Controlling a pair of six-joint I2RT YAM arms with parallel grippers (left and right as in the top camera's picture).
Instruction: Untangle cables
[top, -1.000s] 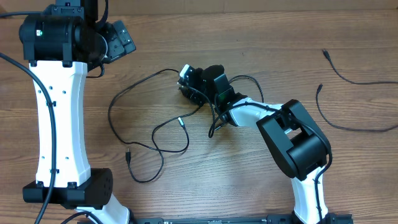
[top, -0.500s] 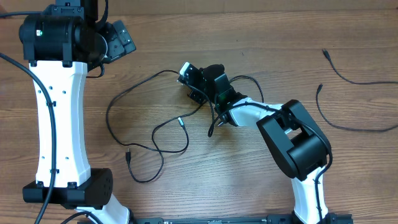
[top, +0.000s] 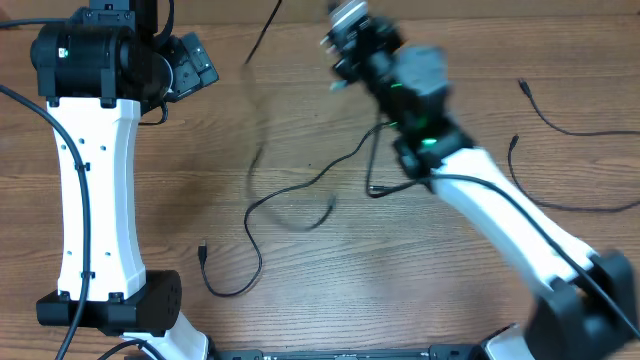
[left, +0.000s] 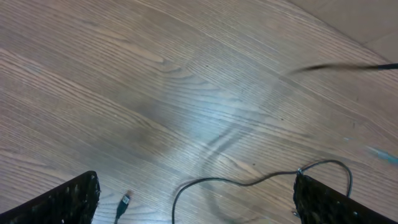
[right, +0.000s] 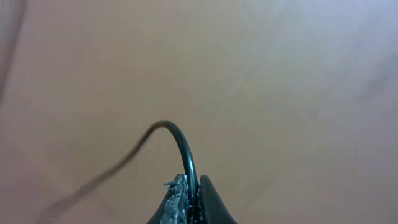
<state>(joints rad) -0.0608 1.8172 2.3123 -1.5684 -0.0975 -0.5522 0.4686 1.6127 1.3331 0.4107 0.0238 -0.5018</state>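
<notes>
My right gripper (top: 345, 28) is raised near the table's far edge, blurred by motion. In the right wrist view my right gripper (right: 193, 200) is shut on a thin black cable (right: 184, 149) that arcs out to the left. A lifted, blurred stretch of that cable (top: 262, 35) trails off to the left. Loose cable strands (top: 290, 192) lie mid-table, with a plug (top: 203, 252) at the lower left end. My left gripper (top: 192, 60) sits at the far left and is open (left: 196, 208) high above bare wood, touching nothing.
Two separate black cords lie on the right side of the wooden table, one (top: 560, 125) further back and one (top: 565, 207) nearer. The left arm's white link (top: 90, 200) stands along the left side. The right arm (top: 520, 220) crosses the right half.
The right gripper closed on a cable in the tangle, then swung up and away toward the far edge. The cable rose with it and the tangle spread out. The left arm stayed put.
</notes>
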